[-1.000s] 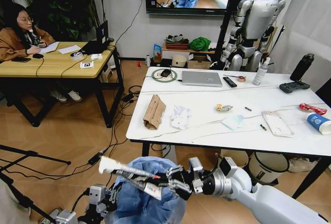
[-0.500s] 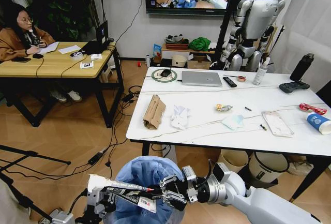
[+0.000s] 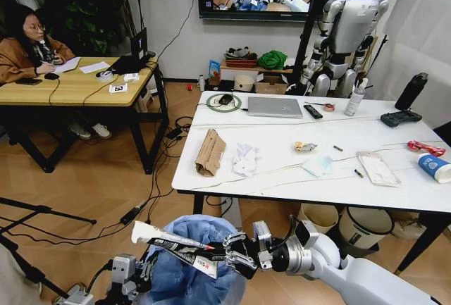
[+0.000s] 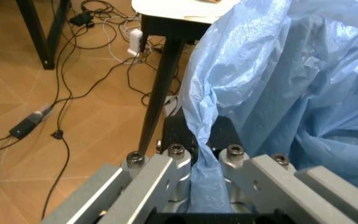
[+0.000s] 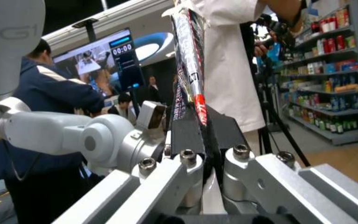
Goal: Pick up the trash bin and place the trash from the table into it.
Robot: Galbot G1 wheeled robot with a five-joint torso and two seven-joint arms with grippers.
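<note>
The bin [image 3: 194,263], lined with crinkled translucent light-blue plastic that bulges over its rim, stands in front of the table [image 3: 282,178], below its near edge and on the wooden floor. The left gripper [image 4: 197,154] pinches a bunched fold of that plastic between closed fingers, at the bin's left side. The right gripper [image 3: 236,256] reaches in from the right, clamped on a long flat wrapper [image 3: 176,244], glossy black with a red stripe and a white end, lying across the bin's mouth. On the table's white marble-look top lie a ribbed brown paper bag [image 3: 210,152], crumpled tissues [image 3: 246,159], a pale mask [image 3: 318,165] and a clear bag [image 3: 378,168], with a paper cup [image 3: 435,167] at the right edge.
</note>
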